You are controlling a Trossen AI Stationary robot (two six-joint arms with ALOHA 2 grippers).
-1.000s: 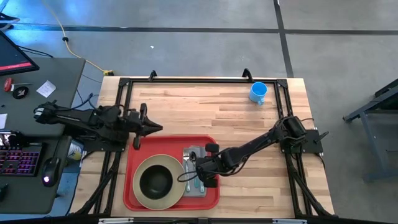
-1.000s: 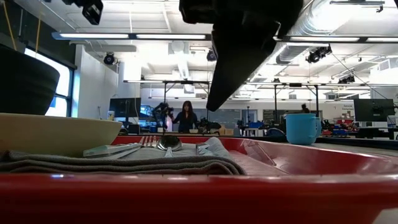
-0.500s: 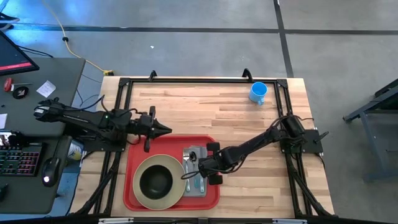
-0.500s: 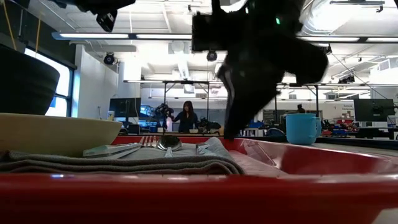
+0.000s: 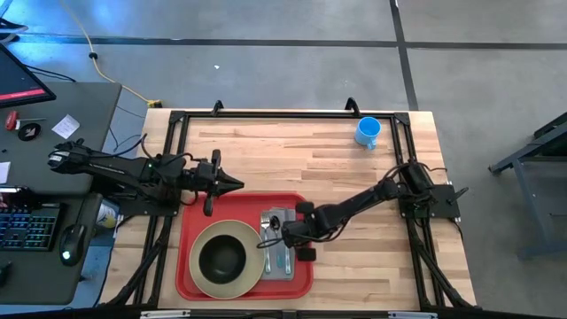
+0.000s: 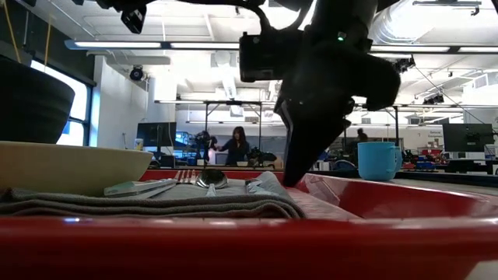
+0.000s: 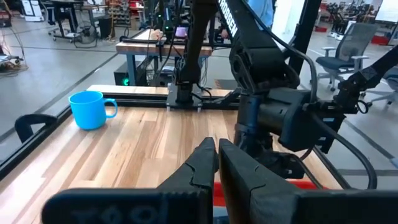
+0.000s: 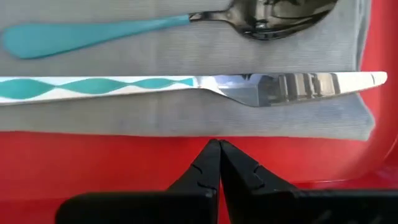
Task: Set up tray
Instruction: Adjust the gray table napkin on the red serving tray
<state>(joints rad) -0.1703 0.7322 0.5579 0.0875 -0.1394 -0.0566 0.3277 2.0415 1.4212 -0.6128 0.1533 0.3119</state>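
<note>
We found the red tray (image 5: 301,276) at the near edge of the wooden table (image 5: 292,155), left of centre in the high view, with its long axis running across the table from the left arm's side toward the right arm's. The right gripper (image 5: 285,231) stood over the tray's right half, its fingers (image 8: 211,163) pressed together and empty; in its wrist view their tips rested over bare red tray, just beside the edge of the grey napkin (image 8: 186,115). On that napkin lay a knife (image 8: 186,86) and a spoon (image 8: 174,22), both with teal handles and lying parallel to the napkin's edge. A cream plate (image 5: 229,257) carrying a dark bowl (image 5: 221,259) filled the tray's left half. The left gripper (image 5: 232,184) hung just beyond the tray's far rim, jaws slightly open on nothing, pointing toward the right arm. A blue mug (image 5: 368,132) stood well apart, near the table's far right corner.
</note>
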